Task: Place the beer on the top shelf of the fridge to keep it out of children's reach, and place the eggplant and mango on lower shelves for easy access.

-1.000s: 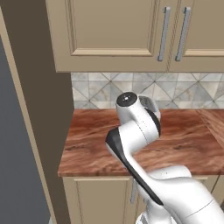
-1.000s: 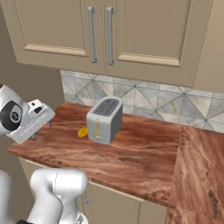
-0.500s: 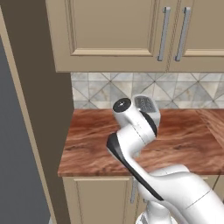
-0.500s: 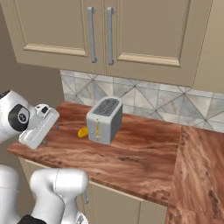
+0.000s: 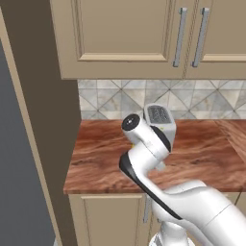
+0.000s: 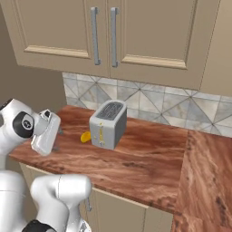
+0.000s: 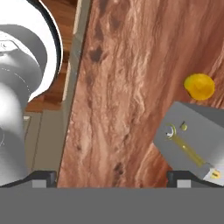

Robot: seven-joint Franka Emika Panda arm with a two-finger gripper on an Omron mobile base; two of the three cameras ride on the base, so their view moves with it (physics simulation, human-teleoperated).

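Yellow mango (image 7: 199,86) lies seemingly beyond the open hand (image 7: 112,177).

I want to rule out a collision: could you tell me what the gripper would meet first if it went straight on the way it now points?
Most likely the bare wooden countertop, which fills the middle of the hand view ahead of the open gripper. The toaster and mango sit off to one side. Depth is unclear.

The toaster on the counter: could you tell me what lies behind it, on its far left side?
A mango lies on the counter against the toaster. The toaster covers part of it, and whether anything else sits there cannot be seen.
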